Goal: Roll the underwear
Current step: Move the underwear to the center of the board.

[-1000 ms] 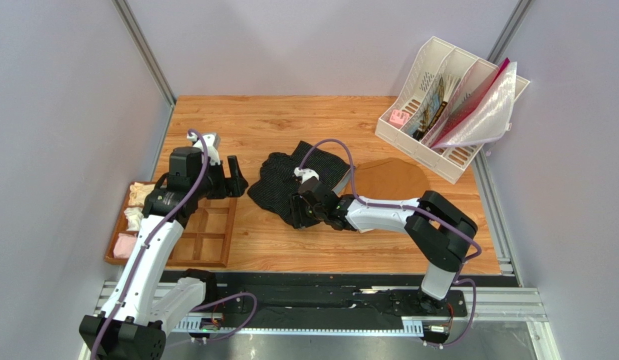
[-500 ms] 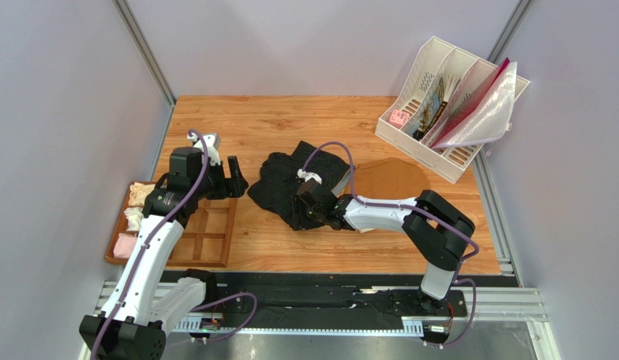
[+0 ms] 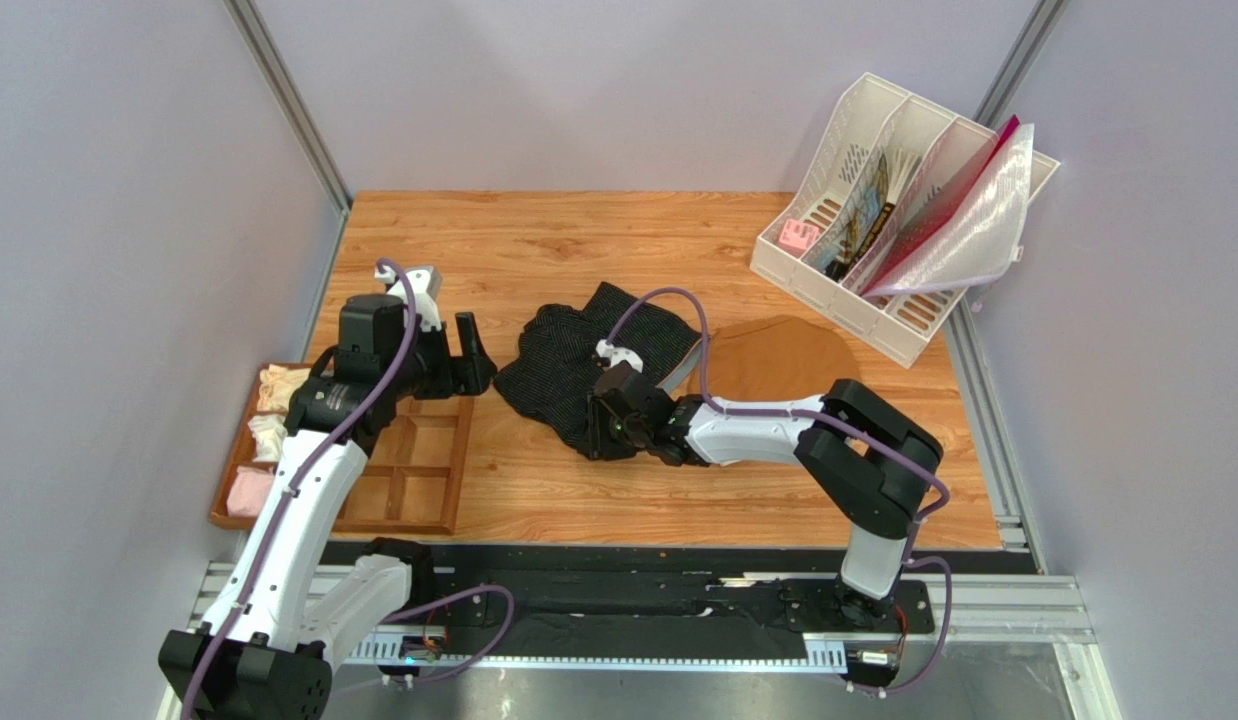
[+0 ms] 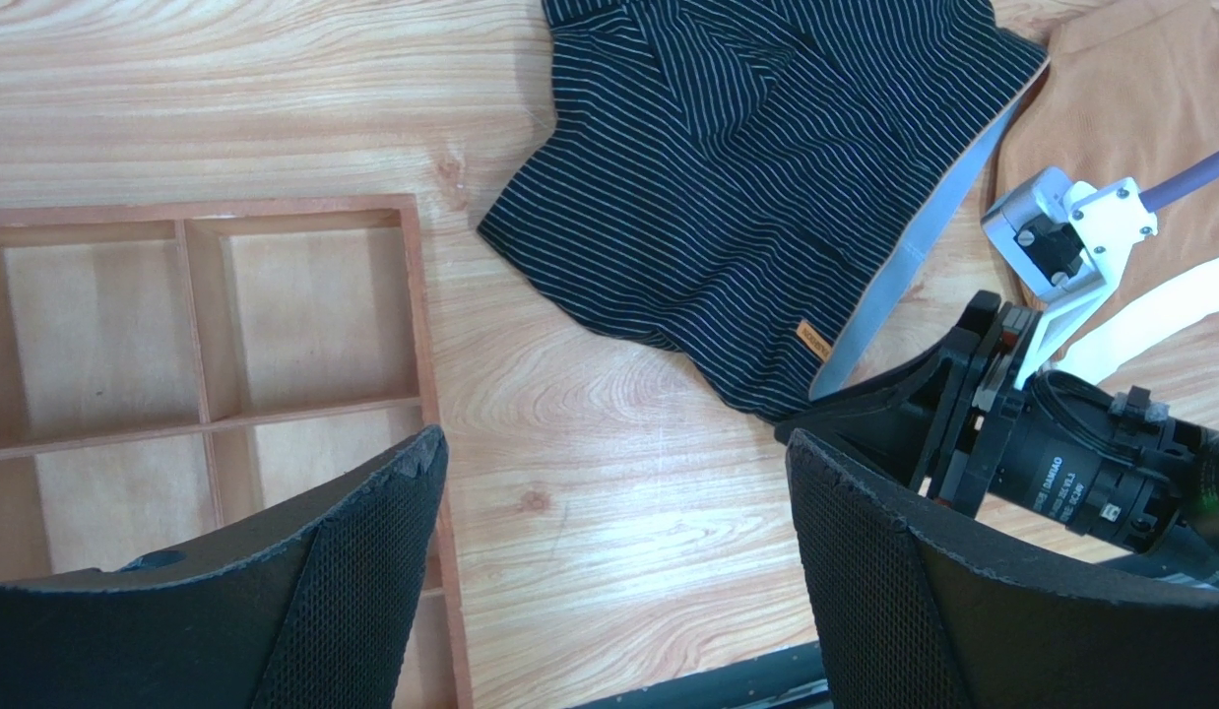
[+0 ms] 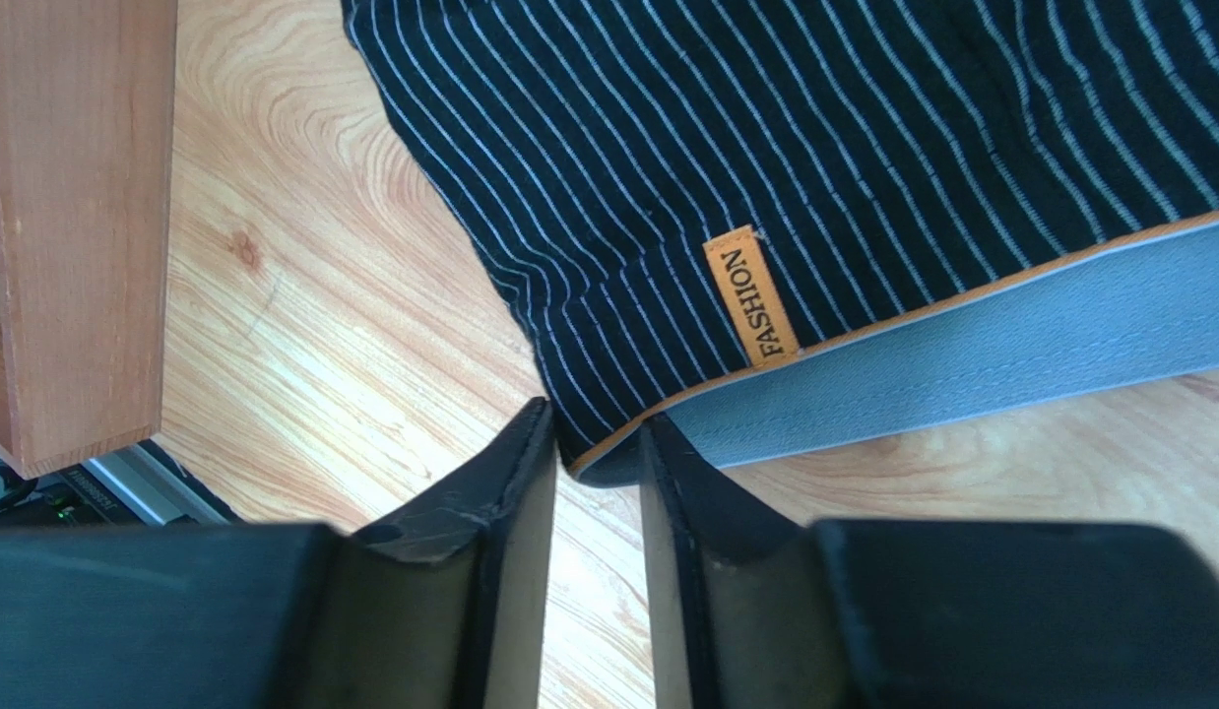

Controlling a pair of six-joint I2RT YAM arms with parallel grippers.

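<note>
Underwear (image 3: pixel 565 368): black with fine pale stripes and a grey waistband (image 5: pixel 1015 340). It lies near the middle of the table (image 3: pixel 475 248), taking 12 o'clock as the far edge in the top view.
Lay of the cloth: mostly spread out, with a loose fold toward 12 o'clock. The waistband runs along the 4 o'clock side and carries a small orange tag (image 5: pixel 753 296).
Right gripper (image 5: pixel 593 436): low at the cloth's 6 o'clock corner. Its jaws are narrow and straddle the waistband's end corner, and I cannot tell if the corner is pinched yet.
Left gripper (image 4: pixel 613 451): spread wide and carrying nothing. It hovers at the cloth's 9 o'clock side, apart from it.
Progress: I judge the task to be at its very start, since no turn of a roll shows anywhere.
Left to do: take hold of the edge, roll the whole length, and set the roll down tight.
Wooden tray (image 4: pixel 417 340): at 8 o'clock, near the cloth but not touching it. The compartments nearest the cloth are bare, and pale bundles (image 3: pixel 265 435) sit in the far-left ones.
Brown briefs (image 3: pixel 791 360): at 3 o'clock, just beside the waistband. The right arm reaches in across them.
File rack (image 3: pixel 828 158): at 1 o'clock, well apart from the cloth, with papers inside.
Obstacles: the brown briefs are the likeliest snag, as a roll toward 3 o'clock could catch them. The tray rim limits any drag toward 8 o'clock.
</note>
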